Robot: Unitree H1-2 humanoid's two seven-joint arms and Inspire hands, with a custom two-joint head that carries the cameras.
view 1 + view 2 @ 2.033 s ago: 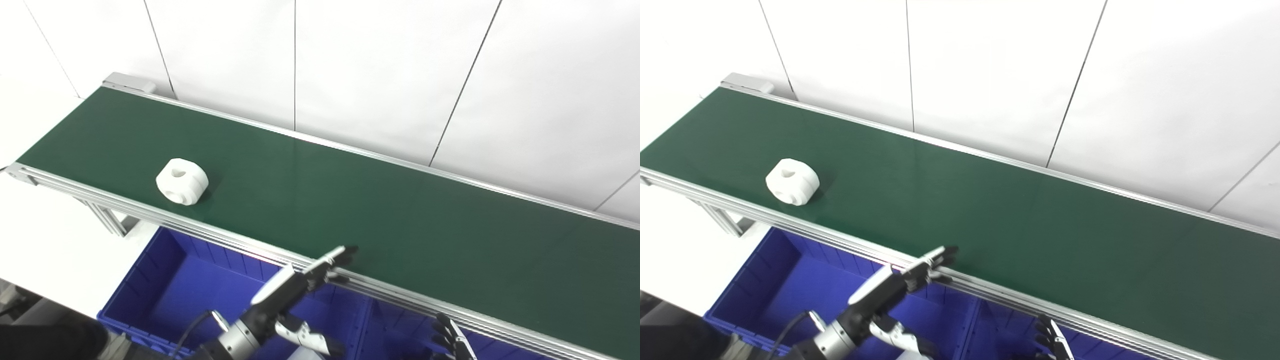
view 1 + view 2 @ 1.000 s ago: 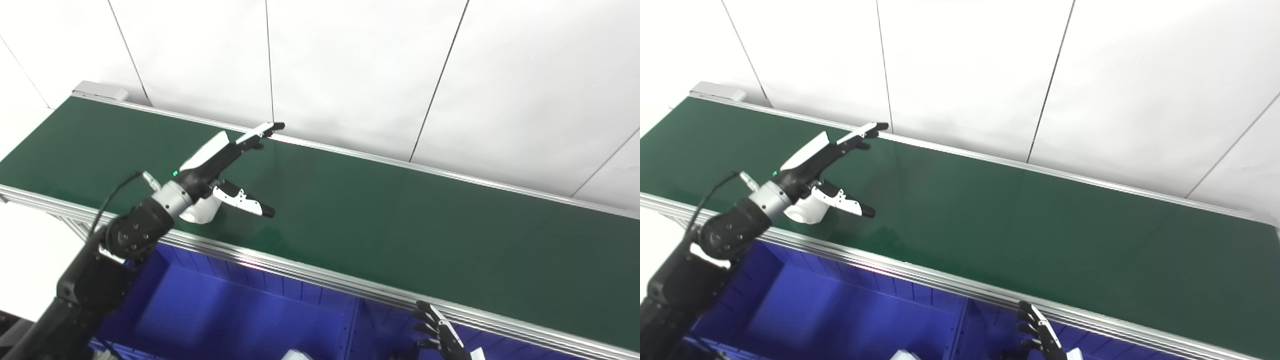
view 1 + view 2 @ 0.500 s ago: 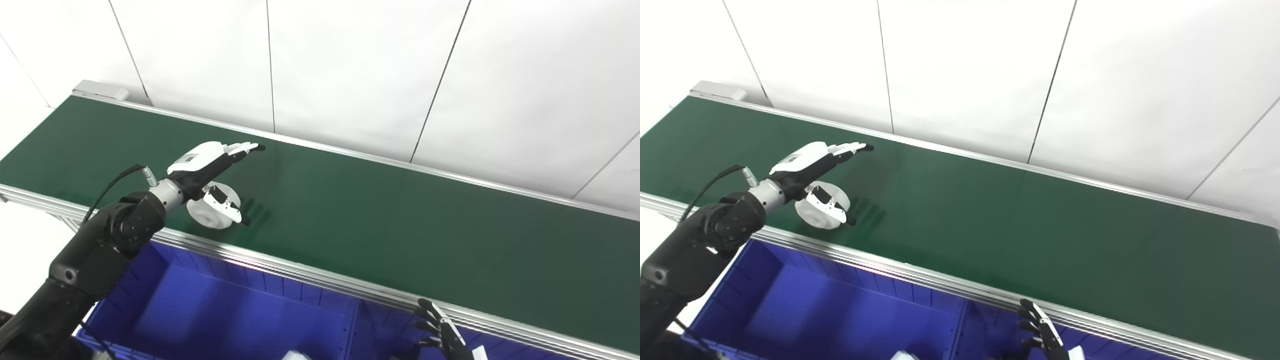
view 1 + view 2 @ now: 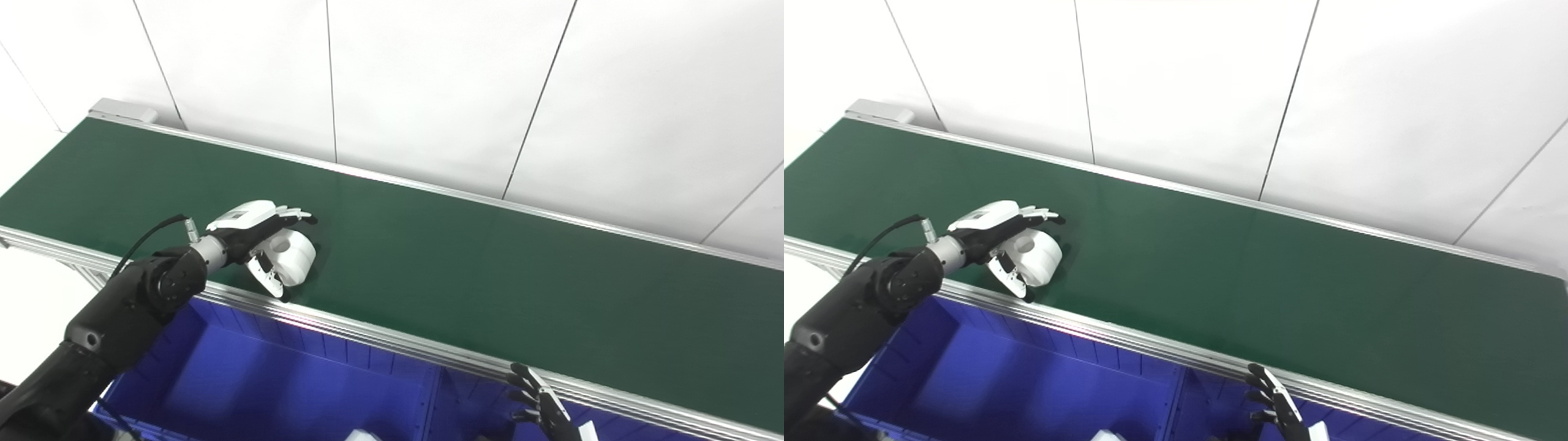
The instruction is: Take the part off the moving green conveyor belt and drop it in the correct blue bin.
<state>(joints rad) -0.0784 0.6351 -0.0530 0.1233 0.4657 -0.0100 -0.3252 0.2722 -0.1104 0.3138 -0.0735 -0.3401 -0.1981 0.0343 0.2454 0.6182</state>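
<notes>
Right, my left hand (image 4: 260, 236) cups the white part (image 4: 293, 257) on the green belt (image 4: 465, 269) near its front rail, fingers over the top, thumb at six o'clock. My right hand (image 4: 542, 404) hangs spread, empty, above the blue bin (image 4: 275, 392).

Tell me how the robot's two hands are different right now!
The left hand reaches out over the green belt; the right hand waits low, near the belt's front rail. The left hand wraps around the white part, fingers on its far side and thumb on the near side; the right hand holds nothing, fingers spread. The left hand shows a white back; the right looks mostly black. Both have dark fingertips.
</notes>
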